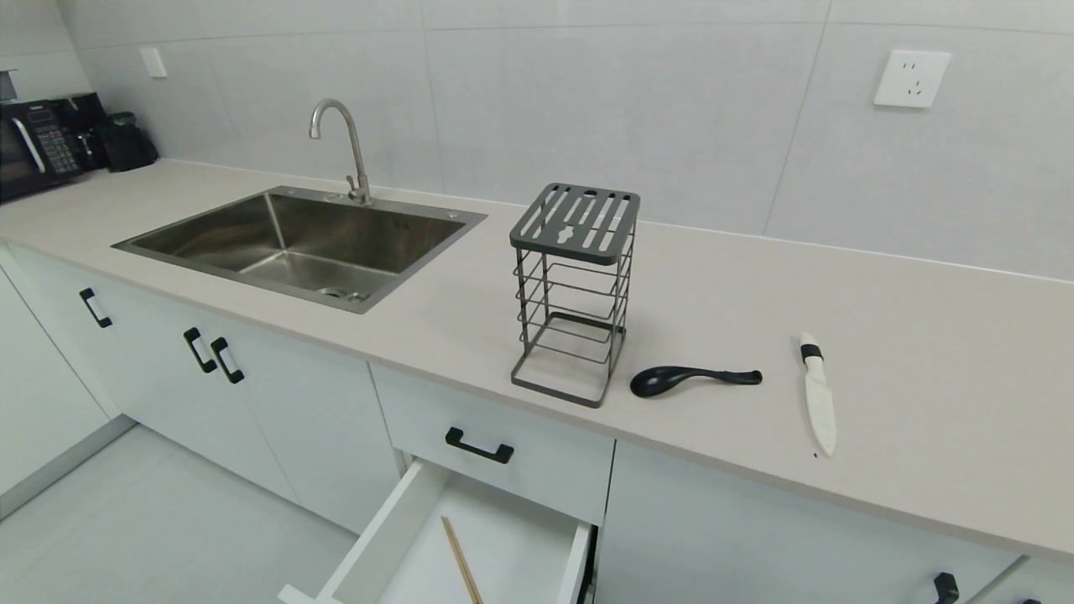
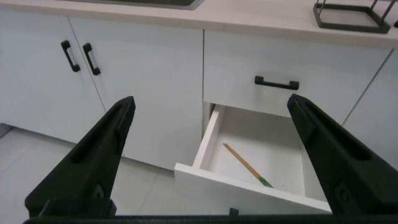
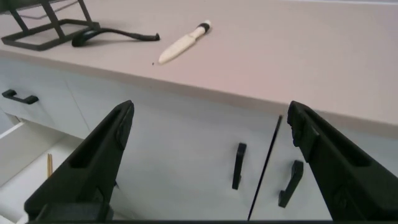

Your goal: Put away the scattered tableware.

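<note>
In the head view, your counter [image 1: 923, 352] carries a dark wire knife rack [image 1: 575, 294] standing upright. Just beside its base lies a black spoon [image 1: 692, 379]. Farther to the robot's right, apart from the spoon, lies a white knife [image 1: 818, 394] with a black band. A small mark on the rim of the steel sink [image 1: 294, 243] is too small to read. Below the rack, the lower drawer [image 1: 382, 541] stands open with what looks like a pair of chopsticks inside.

In the left wrist view, the left gripper [image 2: 210, 106] hangs before that open drawer, jaws spread wide. Here the chopsticks show green tips.

In the right wrist view, the right gripper [image 3: 210, 109] sits below the counter edge, facing the cabinet doors [image 3: 186, 149], jaws likewise spread. Spoon and knife lie on the counter above.
</note>
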Motion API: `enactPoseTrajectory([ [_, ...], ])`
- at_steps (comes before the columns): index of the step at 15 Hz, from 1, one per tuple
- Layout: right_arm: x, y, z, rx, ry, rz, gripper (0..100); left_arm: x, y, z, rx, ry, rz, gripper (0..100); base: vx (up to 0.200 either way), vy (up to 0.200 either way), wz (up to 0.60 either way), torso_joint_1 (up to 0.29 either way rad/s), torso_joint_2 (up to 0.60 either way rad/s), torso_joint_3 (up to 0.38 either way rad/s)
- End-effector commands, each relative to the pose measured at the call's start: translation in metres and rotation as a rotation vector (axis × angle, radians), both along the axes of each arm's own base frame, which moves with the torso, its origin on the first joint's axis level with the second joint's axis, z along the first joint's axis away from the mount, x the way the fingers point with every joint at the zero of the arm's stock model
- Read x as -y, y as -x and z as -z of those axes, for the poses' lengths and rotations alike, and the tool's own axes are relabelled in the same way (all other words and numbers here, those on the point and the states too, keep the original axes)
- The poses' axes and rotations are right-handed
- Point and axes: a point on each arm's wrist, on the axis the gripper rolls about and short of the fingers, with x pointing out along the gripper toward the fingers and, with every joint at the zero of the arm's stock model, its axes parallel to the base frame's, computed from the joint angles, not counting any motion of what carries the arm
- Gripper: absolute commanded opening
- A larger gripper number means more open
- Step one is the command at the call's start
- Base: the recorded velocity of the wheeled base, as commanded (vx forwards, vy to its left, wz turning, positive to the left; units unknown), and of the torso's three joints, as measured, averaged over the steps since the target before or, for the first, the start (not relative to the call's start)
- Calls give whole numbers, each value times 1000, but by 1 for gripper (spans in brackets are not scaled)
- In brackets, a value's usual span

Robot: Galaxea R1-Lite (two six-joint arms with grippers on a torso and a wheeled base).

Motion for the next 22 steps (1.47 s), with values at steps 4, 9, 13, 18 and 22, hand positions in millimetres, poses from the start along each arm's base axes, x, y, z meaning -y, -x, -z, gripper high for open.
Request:
enactPoseTrajectory([
  [4,0,0,0,6,66,-9,100,0,0,0,-1,0,0,100,0,0,0,262,-494,-232],
  [9,0,0,0,7,58,-19,100,0,0,0,-1,0,0,100,0,0,0,41,-77,-35],
  [13,-5,0,-70,285,149,-173,100,0,0,0,-1,0,0,100,0,0,0,0,0,0],
  [18,-13,-64,-114,51,201,-527,100,0,0,0,-1,0,0,100,0,0,0,0,0,0],
  [22,-27,-95,-94,-113,183,-678,100,0,0,0,-1,0,0,100,0,0,0,0,0,0],
])
